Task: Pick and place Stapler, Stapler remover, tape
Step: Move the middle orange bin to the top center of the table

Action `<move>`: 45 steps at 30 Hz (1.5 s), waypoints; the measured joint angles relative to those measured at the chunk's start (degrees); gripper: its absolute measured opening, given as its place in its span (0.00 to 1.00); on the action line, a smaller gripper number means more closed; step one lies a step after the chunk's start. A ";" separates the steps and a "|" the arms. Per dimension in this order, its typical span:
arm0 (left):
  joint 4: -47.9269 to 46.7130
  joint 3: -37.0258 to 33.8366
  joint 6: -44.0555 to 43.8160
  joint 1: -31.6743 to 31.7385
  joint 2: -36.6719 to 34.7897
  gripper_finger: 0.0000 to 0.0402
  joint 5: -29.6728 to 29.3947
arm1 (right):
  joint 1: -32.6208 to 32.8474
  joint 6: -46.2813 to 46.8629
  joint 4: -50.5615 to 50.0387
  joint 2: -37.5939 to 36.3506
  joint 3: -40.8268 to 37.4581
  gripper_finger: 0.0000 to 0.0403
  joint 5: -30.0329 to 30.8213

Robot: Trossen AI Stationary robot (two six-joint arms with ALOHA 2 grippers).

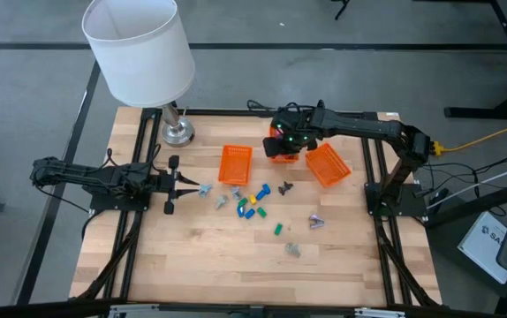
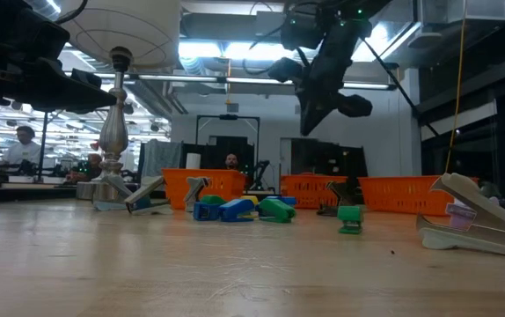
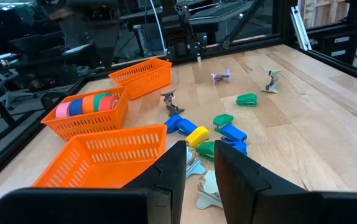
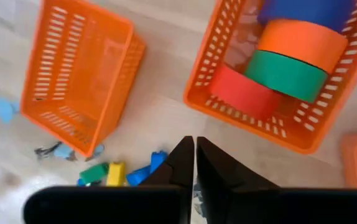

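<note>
The right jaws [image 4: 194, 163] are pressed nearly together and hold nothing, hovering over the bench [image 1: 342, 256] just short of the basket of tape [image 4: 272, 74]. The rolls in it, red [image 4: 244, 94], green [image 4: 285, 73] and orange [image 4: 303, 42] with a blue one beyond, stand on edge, packed side by side ahead of the jaws and a little to one side. From the left wrist view the same basket [image 3: 85, 118] shows pink, orange, red and green rolls.

These rolls look light and stiff, with a smooth outer face that could slip if pinched across the width. A safer hold, I judge, is one finger through the core and one outside, or across the two flat faces; packed as they are, there is little room to slide a finger between neighbours.

The left jaws [image 3: 198, 168] are open a narrow gap and empty. Just ahead of them lie pale metal staple removers [image 3: 206, 190], springy, thin and awkward, best taken across the hinge. Further ahead lie the small staplers, blue [image 3: 180, 124], yellow [image 3: 198, 135] and green [image 3: 246, 99]: blocky, rigid, light, easy to take across their long sides. An empty basket [image 3: 104, 155] lies beside these jaws and another [image 3: 142, 76] well beyond
</note>
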 joint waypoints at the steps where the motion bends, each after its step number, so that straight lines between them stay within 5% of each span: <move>1: 0.00 -0.01 0.01 -0.02 0.00 0.20 0.00 | -0.33 1.05 -0.27 -0.42 0.00 0.05 -0.02; 17: 0.00 0.01 -0.01 -0.02 0.02 0.19 0.00 | -2.24 -2.09 -2.57 -2.90 -0.20 0.03 -0.19; 29: 0.00 -0.01 -0.01 -0.02 0.02 0.19 -0.02 | -5.00 -0.67 25.67 -16.85 -22.01 0.02 -1.68; 45: 0.00 -0.01 -0.01 -0.02 0.02 0.20 0.00 | -7.27 -8.48 24.38 -20.82 -26.53 0.02 2.40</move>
